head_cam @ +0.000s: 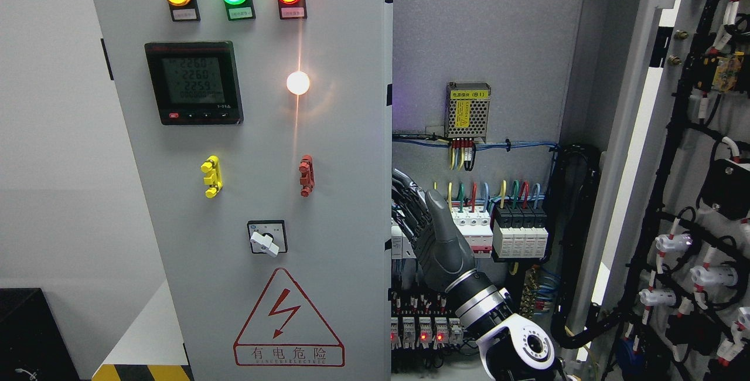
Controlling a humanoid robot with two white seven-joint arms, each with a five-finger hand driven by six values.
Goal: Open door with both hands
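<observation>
The grey left door (328, 152) of the electrical cabinet stands closed or nearly so, with lamps, a meter and a switch on its face. The right door (697, 193) is swung wide open at the picture's right, showing its wired inner side. My right hand (419, 205) comes up from the bottom right, inside the open half of the cabinet. Its dark fingers (407, 193) curl against the left door's right edge, and their tips are hidden behind that edge. The thumb (438, 205) points up. My left arm does not show.
Inside the cabinet, rows of breakers (498, 228) and a metal power supply (467, 110) sit just behind the hand, with blue wiring and a black cable loop (577, 240). A black box (29, 334) stands at the lower left, and a yellow-black striped base (143, 372) below the door.
</observation>
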